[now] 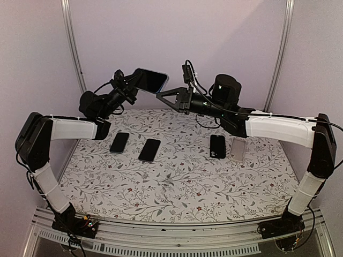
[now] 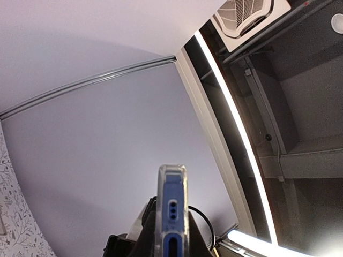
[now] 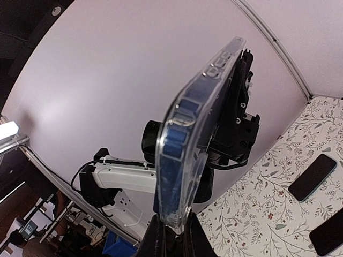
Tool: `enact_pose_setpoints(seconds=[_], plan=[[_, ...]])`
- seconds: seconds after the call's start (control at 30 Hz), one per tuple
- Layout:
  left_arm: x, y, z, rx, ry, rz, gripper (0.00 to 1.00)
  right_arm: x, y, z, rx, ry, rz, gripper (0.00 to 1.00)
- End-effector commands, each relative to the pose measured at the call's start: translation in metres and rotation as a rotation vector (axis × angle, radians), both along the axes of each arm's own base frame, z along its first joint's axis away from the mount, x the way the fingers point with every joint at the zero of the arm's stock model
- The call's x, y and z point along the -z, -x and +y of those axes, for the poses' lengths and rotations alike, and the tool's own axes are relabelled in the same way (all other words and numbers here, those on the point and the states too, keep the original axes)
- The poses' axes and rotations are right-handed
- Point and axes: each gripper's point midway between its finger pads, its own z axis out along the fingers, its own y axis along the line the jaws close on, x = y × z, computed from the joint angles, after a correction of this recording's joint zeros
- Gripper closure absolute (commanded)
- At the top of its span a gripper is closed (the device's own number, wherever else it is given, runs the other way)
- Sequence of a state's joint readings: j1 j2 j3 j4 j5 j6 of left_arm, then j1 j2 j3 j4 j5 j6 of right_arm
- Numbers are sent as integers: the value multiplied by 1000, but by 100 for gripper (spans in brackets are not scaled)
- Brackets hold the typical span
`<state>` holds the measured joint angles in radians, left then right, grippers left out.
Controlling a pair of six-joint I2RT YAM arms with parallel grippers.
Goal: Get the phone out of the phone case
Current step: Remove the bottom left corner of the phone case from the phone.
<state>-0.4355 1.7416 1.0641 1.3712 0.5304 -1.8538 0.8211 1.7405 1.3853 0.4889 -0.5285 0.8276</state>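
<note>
Above the white, leaf-printed table cover (image 1: 177,187), well clear of its surface, a blue phone (image 1: 150,80) sits inside a clear plastic case (image 3: 188,160) and is held in the air between the two arms. It is tilted, with its dark screen turned partly toward the overhead camera.

At the phone's left end, the left gripper (image 1: 131,84) is closed tight across its flat faces, case and all. Its wrist view looks straight along the phone's thin edge, where the blue body shows through the clear rim and the dark fingers (image 2: 142,241) press in on either side.

At the phone's lower right corner, the right gripper (image 1: 159,95) is also pinched nearly shut on it. In that wrist view the two fingers meet over the bottom end of the case, and the phone rises from them edge-on. Whether the case has lifted off the phone anywhere cannot be told; the blue body fills it along the visible edge.

Below the phone and to its left, a dark flat phone (image 1: 119,142) lies on the cover. A second dark flat phone (image 1: 149,150) lies almost directly beneath it. Below the phone and to its right lie a glossy black phone (image 1: 217,146) and, just beside that, a pale translucent slab (image 1: 238,149).
</note>
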Motion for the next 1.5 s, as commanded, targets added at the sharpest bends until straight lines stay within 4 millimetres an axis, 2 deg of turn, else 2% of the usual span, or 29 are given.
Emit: enact_pose_setpoints(seconds=[0.0, 0.3, 0.77, 0.97, 1.1, 1.27, 1.47], plan=[[-87, 93, 21, 84, 139, -392, 100, 96, -67, -25, 248, 185, 278, 100], [-87, 94, 20, 94, 127, -393, 100, 102, -71, -30, 281, 188, 307, 100], [-73, 102, -1, 60, -88, -503, 100, 92, -76, -37, 314, 143, 354, 100], [-62, 99, -8, 88, -112, -479, 100, 82, -77, -36, 309, 124, 325, 100], [-48, 94, -14, 109, -128, -432, 100, 67, -77, -36, 305, 90, 268, 100], [-38, 89, -17, 118, -134, -393, 100, 50, -76, -39, 312, 70, 195, 94], [-32, 88, -22, 120, -152, -383, 100, 44, -77, -43, 327, 60, 174, 89]])
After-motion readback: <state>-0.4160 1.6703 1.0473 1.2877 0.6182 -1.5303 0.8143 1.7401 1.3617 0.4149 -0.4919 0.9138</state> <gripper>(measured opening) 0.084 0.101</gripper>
